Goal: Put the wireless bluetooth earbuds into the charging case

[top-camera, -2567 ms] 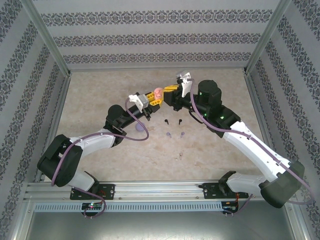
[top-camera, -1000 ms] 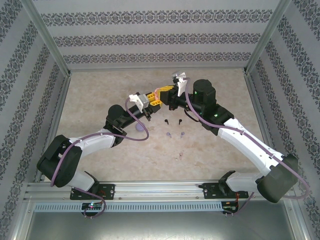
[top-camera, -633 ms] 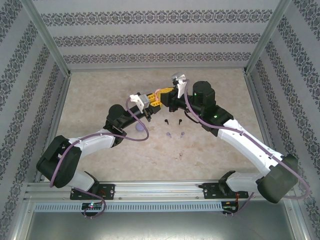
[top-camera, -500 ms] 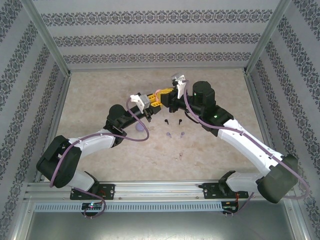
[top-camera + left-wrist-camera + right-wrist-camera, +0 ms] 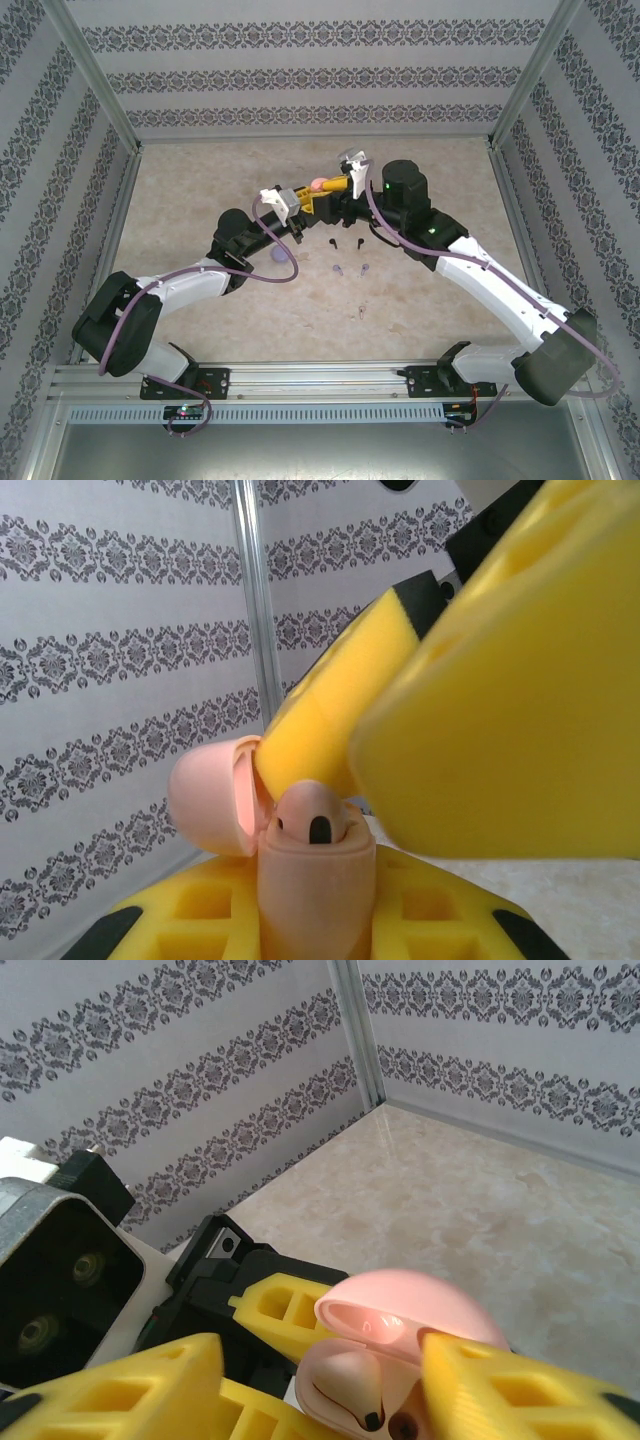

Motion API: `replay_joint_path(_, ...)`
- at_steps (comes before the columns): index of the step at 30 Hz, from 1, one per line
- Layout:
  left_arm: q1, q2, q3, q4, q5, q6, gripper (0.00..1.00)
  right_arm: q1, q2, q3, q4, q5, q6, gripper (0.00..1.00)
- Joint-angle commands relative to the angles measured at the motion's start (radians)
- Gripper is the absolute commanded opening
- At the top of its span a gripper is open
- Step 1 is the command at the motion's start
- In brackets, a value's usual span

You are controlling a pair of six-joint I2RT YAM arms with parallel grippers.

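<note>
The pale pink charging case [image 5: 317, 880] stands upright with my left gripper [image 5: 317, 925] shut on its body. Its lid [image 5: 205, 800] is hinged open. One pale pinkish earbud [image 5: 312, 815] [image 5: 345, 1385] sits in a well of the case. My right gripper [image 5: 322, 1360] is open, its yellow fingers [image 5: 500, 1390] standing either side of the case mouth, one close against the lid. From above, both grippers meet mid-table, left gripper [image 5: 306, 199] and right gripper [image 5: 338, 188], with the case [image 5: 318, 185] between them. Two black earbuds [image 5: 345, 242] and two lilac earbuds [image 5: 352, 269] lie on the table.
A lilac round case [image 5: 277, 257] lies by the left forearm. A tiny pale piece [image 5: 360, 309] lies nearer the front on the beige table [image 5: 200, 190]. Patterned walls and metal posts [image 5: 110, 110] enclose the area.
The right gripper's jaws have spread apart at the case mouth. The pink case shows more plainly from above, and the right gripper has shifted slightly left.
</note>
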State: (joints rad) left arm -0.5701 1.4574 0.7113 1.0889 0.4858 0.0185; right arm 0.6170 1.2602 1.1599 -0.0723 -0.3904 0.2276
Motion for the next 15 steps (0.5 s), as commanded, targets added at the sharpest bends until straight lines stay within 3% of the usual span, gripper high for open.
replay_joint_path(1,-0.011,-0.03,0.02,0.062,-0.013,-0.014,0.0,-0.019,-0.028,0.052,-0.016,0.004,0.059,0.62)
replay_joint_path(7,-0.011,-0.03,-0.006,0.078,-0.039,-0.013,0.0,-0.102,-0.106,0.068,-0.07,0.041,0.196,0.68)
replay_joint_path(15,-0.008,-0.048,-0.051,0.086,-0.091,0.017,0.0,-0.171,-0.198,0.007,-0.395,0.194,0.336,0.69)
